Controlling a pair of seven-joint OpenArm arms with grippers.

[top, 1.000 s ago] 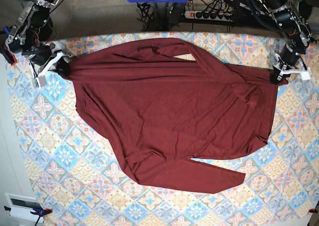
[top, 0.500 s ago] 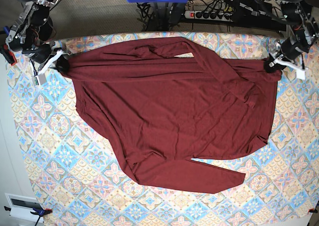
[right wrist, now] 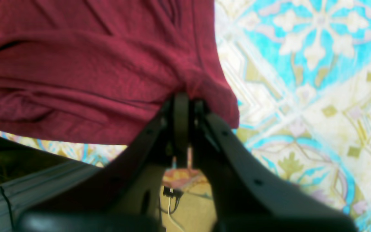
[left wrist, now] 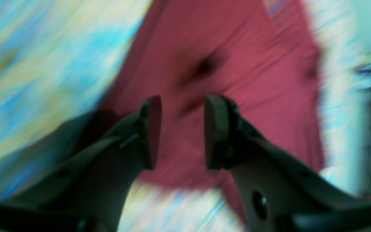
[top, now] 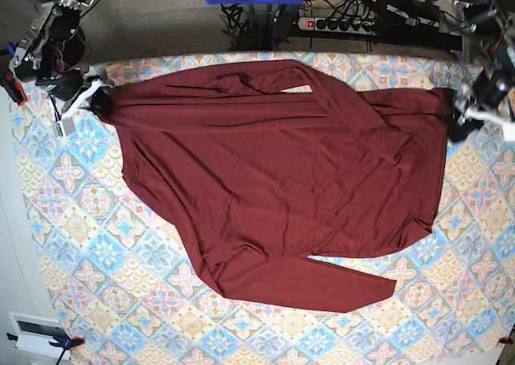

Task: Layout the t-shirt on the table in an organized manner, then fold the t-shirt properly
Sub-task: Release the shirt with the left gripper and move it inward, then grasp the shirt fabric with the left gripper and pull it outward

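Left wrist view, badly blurred: left hand (left wrist: 180, 132) with fingers parted, nothing between them, hanging over the maroon t-shirt (left wrist: 237, 80); streaks of pastel patterned surface (left wrist: 43, 58) on both sides.

Right wrist view: right hand (right wrist: 185, 109) pinched tight on a bunched edge of the t-shirt (right wrist: 92, 71); tiled surface (right wrist: 317, 80) to the right.

Base view: t-shirt (top: 282, 180) spread across the surface (top: 96, 244), one sleeve trailing near-right. Right hand (top: 88, 101) grips its far-left corner; left hand (top: 473, 117) just off its far-right edge. Power strip (top: 338, 23) and cables beyond the far edge.
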